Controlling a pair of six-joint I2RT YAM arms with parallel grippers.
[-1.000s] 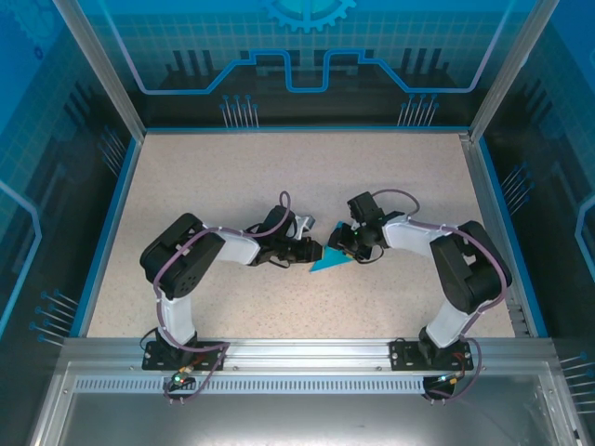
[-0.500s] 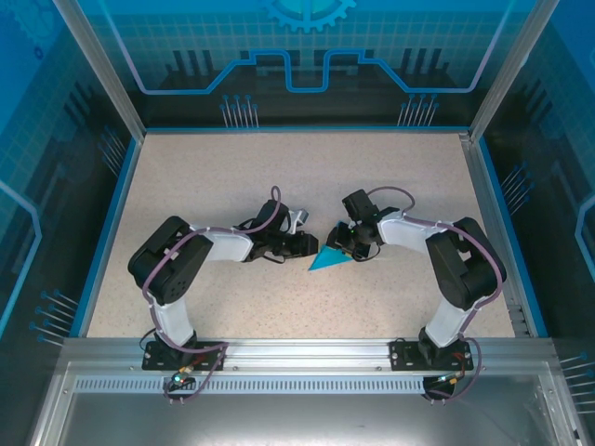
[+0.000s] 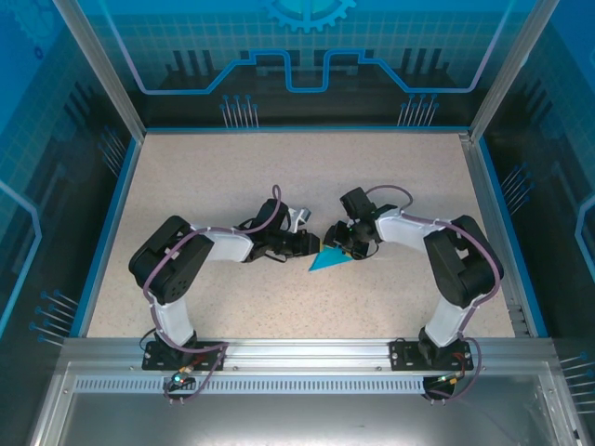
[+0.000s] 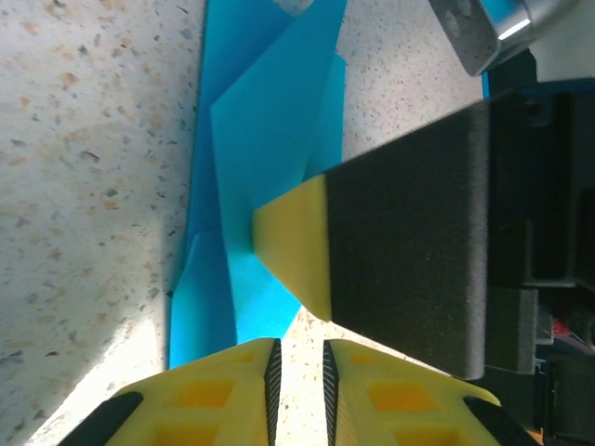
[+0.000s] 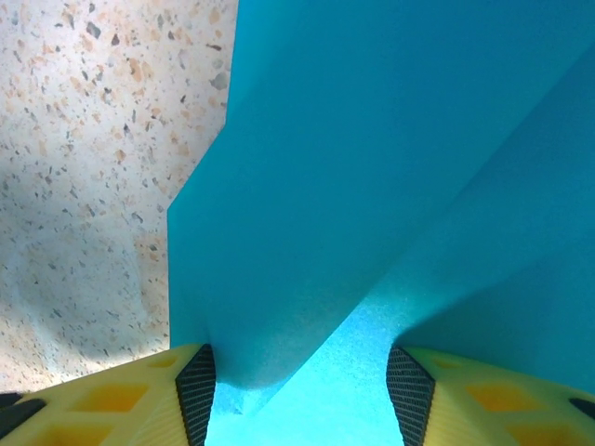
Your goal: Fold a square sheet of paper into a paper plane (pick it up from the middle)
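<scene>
Left arm (image 3: 226, 247) has risen slightly — paper (image 3: 327, 262) on speckled table (image 3: 232, 177), blue walls (image 3: 307, 56).

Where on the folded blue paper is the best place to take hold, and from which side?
Probably grip the raised fold of the square sheet of paper, coming down from above with one finger on each side. Its other layers lie low on the table, leaving no edge to get under. The right end effector straddles that fold, jaws open.
</scene>
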